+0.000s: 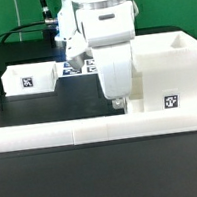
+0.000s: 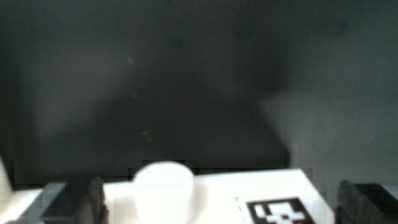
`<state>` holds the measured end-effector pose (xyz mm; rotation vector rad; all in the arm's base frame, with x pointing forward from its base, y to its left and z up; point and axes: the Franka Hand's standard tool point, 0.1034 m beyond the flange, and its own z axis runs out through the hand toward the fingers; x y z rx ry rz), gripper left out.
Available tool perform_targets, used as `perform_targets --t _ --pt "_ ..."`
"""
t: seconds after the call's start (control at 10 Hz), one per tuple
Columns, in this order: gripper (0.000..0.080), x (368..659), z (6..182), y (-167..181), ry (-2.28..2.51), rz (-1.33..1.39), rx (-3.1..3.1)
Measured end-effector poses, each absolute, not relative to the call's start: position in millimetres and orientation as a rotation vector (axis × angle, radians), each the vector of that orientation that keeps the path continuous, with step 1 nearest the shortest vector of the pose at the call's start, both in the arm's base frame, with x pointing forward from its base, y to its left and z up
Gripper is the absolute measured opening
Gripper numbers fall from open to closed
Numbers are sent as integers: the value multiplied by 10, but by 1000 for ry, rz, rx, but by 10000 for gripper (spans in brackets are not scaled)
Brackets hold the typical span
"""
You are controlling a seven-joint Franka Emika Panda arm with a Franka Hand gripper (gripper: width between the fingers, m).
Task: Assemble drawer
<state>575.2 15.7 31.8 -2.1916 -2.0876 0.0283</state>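
Note:
The tall white box housing (image 1: 169, 72) stands at the exterior view's right, with a tag on its side. One open white box (image 1: 30, 77) sits at the left. My gripper (image 1: 115, 103) points down just left of the housing, low over the table. In the wrist view my gripper (image 2: 210, 206) is open, with dark fingers (image 2: 57, 205) at both sides. Between them lies a white tray face (image 2: 222, 200) with a round knob (image 2: 164, 186) and a tag. A thin gap shows beside the right finger. In the exterior view my hand hides this tray.
The long low white border bar (image 1: 51, 136) runs across the front of the table. The marker board (image 1: 75, 69) lies behind my arm. Black cables hang at the back left. The table top (image 2: 178, 80) is dark.

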Motion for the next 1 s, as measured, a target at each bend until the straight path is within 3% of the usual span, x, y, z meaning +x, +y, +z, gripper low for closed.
perform_targets --t 1.0 --pt "649 5736 278 -116 -2131 4 -2066"
